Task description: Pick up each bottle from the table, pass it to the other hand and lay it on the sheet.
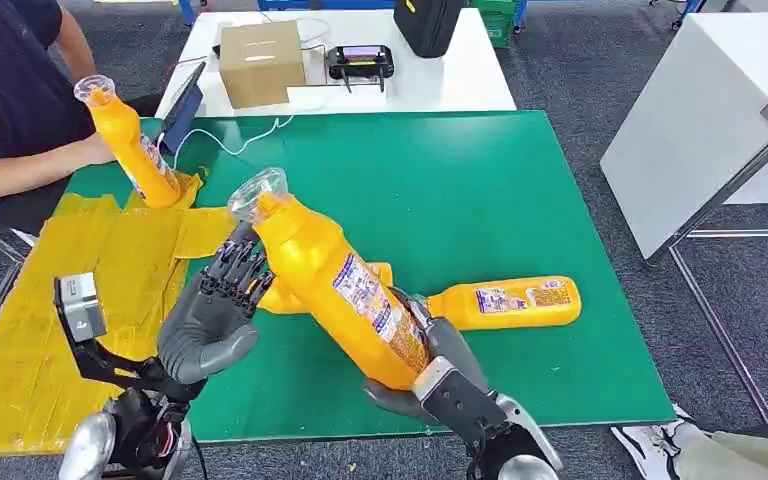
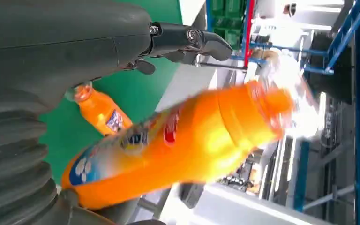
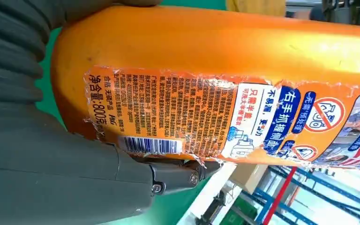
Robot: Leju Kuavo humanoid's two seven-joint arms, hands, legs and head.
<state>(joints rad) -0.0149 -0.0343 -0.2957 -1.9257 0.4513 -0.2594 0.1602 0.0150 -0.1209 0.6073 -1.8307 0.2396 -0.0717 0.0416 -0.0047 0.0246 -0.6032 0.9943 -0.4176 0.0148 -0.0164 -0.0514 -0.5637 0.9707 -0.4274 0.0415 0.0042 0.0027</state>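
The right hand (image 1: 430, 360) grips the orange bottle (image 1: 335, 285) low down, tilting it so the left hand (image 1: 222, 300), fingers apart, maybe touching, can take it.

Left hand (image 1: 210, 320): grey ribbed cover, dark fingers, silver camera box on black bracket. Right hand (image 1: 440, 375): grey thumb, visible screws, silver forearm.

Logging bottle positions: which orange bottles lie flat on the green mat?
The bottle to the robot's right and another partly hidden behind the held one, both on their sides; one is held tilted by the right hand, another by a person.
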